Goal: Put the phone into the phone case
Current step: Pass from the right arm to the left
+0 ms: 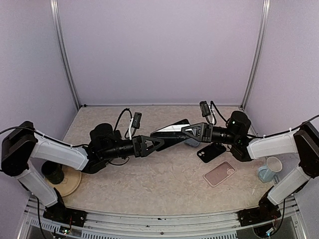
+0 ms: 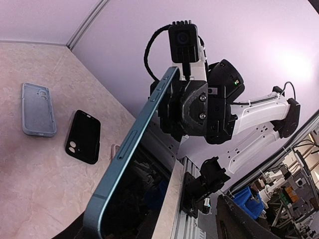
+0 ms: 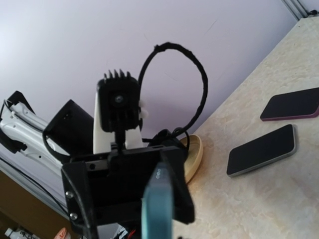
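Observation:
A dark phone with a teal rim (image 1: 172,130) hangs above the table between both arms. My right gripper (image 1: 187,130) is shut on its right end, which also shows in the left wrist view, right gripper (image 2: 182,107) on phone (image 2: 127,149). My left gripper (image 1: 159,143) stands open around the left end. In the right wrist view its jaws (image 3: 129,189) sit wider than the thin phone edge (image 3: 162,199). Three phone cases lie on the table: black (image 1: 211,152), pink (image 1: 219,173) and grey-blue (image 2: 37,109).
A wooden dish (image 1: 67,181) with a dark cup (image 1: 52,172) sits by the left arm's base. A pale mug (image 1: 271,168) stands at the right edge. Lilac walls close the table on three sides.

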Controlling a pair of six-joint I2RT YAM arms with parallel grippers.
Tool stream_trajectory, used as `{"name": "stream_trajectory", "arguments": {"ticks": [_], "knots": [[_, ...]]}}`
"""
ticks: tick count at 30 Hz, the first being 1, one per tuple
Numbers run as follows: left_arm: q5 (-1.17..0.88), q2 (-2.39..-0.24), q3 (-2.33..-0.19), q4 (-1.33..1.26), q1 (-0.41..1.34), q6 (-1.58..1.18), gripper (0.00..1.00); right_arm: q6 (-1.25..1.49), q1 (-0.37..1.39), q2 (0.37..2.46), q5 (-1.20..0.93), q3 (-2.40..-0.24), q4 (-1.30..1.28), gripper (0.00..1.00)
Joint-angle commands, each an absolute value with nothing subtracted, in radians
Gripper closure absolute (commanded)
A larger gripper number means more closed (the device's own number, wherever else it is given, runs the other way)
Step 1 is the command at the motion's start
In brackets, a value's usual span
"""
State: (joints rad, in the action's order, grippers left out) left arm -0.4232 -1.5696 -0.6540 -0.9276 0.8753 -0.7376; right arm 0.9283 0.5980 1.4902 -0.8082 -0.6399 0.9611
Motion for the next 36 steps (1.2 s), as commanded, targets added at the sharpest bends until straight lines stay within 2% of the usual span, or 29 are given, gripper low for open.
{"name": "stream_trajectory", "arguments": {"ticks": [1, 19, 21, 23, 32, 34, 36], "knots": [[-0.465, -1.584, -0.674, -0.987, 0.868, -0.745, 0.31, 0.943, 0.597, 1.512, -0.817, -0.646, 1.056, 1.00], [-0.516, -1.634, -0.677, -1.062, 0.869, -0.777, 0.55, 1.017, 0.631, 1.644, -0.835, -0.655, 1.189, 1.00], [-0.518, -1.635, -0.675, -1.067, 0.869, -0.779, 0.60, 1.022, 0.636, 1.656, -0.836, -0.658, 1.201, 1.00], [-0.521, -1.634, -0.672, -1.076, 0.870, -0.782, 0.71, 1.030, 0.639, 1.663, -0.837, -0.660, 1.211, 1.00], [-0.521, -1.628, -0.658, -1.090, 0.870, -0.785, 0.96, 1.008, 0.643, 1.654, -0.832, -0.660, 1.185, 1.00], [-0.526, -1.625, -0.656, -1.093, 0.870, -0.785, 1.00, 0.993, 0.643, 1.650, -0.830, -0.661, 1.169, 0.95], [-0.528, -1.623, -0.653, -1.096, 0.869, -0.787, 1.00, 0.975, 0.642, 1.646, -0.828, -0.667, 1.145, 0.84]]}}
